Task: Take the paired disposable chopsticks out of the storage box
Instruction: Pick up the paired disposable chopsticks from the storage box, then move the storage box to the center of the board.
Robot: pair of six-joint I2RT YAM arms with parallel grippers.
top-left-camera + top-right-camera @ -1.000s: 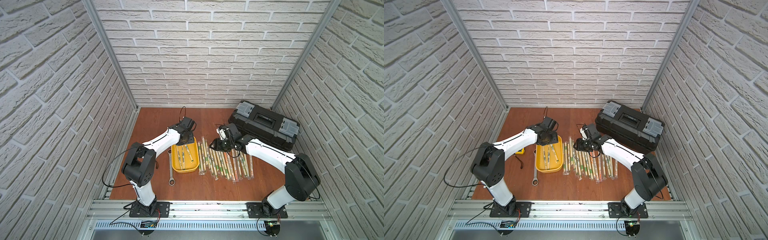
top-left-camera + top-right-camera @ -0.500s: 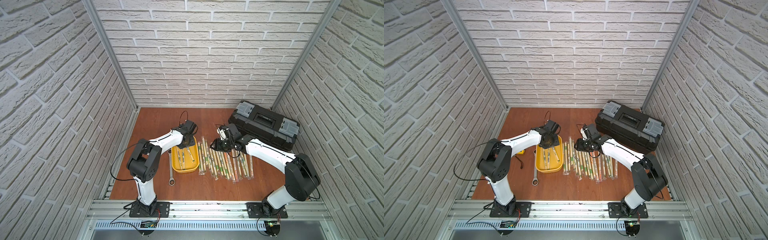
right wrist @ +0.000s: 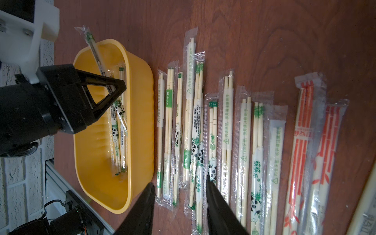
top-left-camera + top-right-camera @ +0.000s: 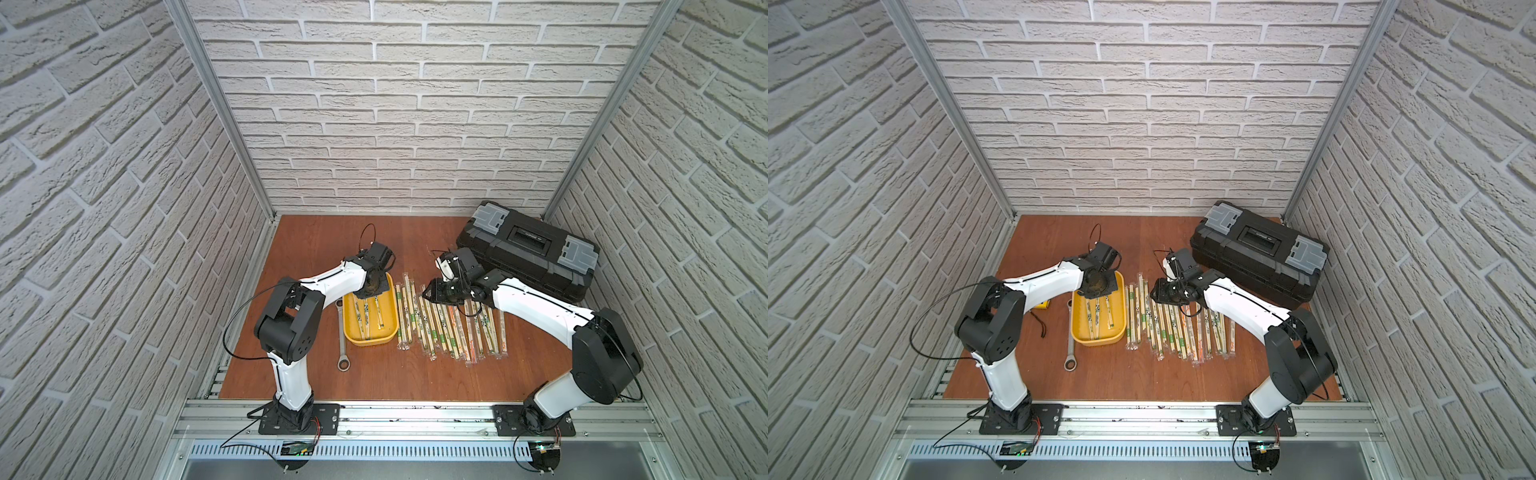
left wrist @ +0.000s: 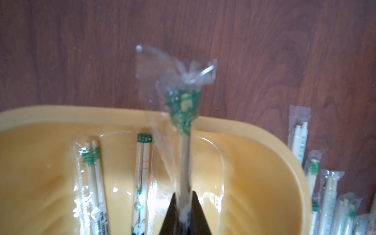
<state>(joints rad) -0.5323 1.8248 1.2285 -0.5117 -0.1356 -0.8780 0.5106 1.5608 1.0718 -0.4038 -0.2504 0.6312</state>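
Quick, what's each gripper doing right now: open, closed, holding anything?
Left gripper: shut on a sleeved chopstick pair.
Right gripper: open, holding nothing, over the chopsticks on the table.

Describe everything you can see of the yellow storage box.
The storage box is a shallow yellow tray of glossy plastic, rectangular with rounded corners, open on top. It sits flat on the wooden table, between a metal wrench and a row of sleeved chopsticks. Two sleeved pairs lie inside; a third pair is pinched by the shut left gripper, its far end raised over the rim. Whether the wrench touches it is unclear.
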